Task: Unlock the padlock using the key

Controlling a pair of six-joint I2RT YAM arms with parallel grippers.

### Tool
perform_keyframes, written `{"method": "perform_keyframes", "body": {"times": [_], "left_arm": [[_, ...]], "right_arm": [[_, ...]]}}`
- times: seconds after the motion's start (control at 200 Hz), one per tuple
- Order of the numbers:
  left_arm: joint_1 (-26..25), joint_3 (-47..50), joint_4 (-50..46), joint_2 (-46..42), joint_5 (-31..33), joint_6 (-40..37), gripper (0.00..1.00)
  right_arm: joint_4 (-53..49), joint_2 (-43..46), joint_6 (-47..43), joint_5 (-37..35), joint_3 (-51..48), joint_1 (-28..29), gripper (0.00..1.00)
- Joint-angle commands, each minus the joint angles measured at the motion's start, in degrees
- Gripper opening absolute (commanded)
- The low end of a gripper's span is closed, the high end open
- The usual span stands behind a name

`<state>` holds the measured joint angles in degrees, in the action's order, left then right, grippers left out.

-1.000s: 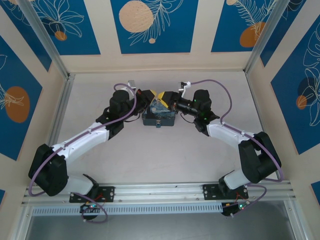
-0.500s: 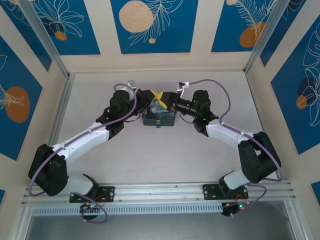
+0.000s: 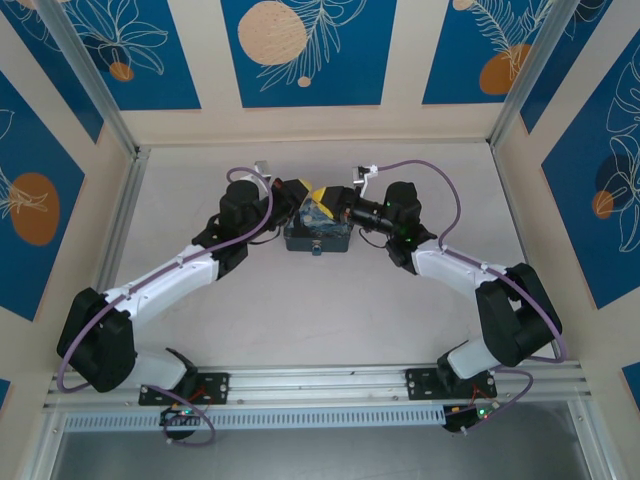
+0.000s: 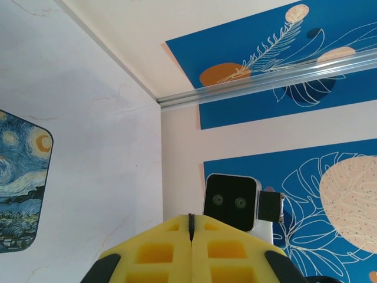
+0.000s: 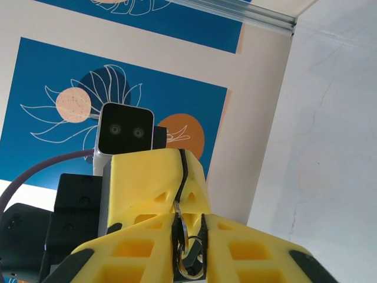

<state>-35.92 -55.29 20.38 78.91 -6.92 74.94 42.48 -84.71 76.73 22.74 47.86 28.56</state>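
1. Now both sets of jaws meet tip to tip in the air above the tin (image 3: 318, 238), clear of the desk (image 3: 320, 330).
2. Left jaws: fully shut, with a thin dark sliver in the seam. We read it as the line between the pads (image 4: 189, 217).
3. Right jaws: narrow, around a silvery loop and a dark bit. We read that as the key on its ring (image 5: 188, 257). We can't tell if it's clamped.
4. The key ring lies straight ahead of the left jaws, and the key's long axis runs along that line.
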Motion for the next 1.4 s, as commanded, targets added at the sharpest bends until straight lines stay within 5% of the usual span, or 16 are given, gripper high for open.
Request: {"method": "perform_keyframes", "body": {"times": [0.0,0.15,1.015,1.14,1.395], "left_arm": [[-0.7,0.6,1.1,-0.4,1.1,0.3,0.00],[-0.8,0.9,1.0,-0.6,1.2,0.3,0.00],[-0.8,2.8,0.2,-2.0,1.3,0.3,0.00],[-0.7,2.9,0.1,-2.0,1.9,0.9,0.00],[-0.8,3.8,-0.5,-2.8,3.9,2.0,0.00]], "right_arm": [[0.8,0.2,0.0,0.2,-0.8,0.6,0.12],[0.1,0.1,-0.2,-0.1,-0.4,0.4,0.00],[-1.4,-0.1,1.0,-0.5,0.0,-2.2,0.00],[-1.2,-0.1,1.1,-0.6,-0.3,-1.8,0.22],[-1.2,-0.2,1.1,-0.5,-0.4,-1.0,0.32]]}}
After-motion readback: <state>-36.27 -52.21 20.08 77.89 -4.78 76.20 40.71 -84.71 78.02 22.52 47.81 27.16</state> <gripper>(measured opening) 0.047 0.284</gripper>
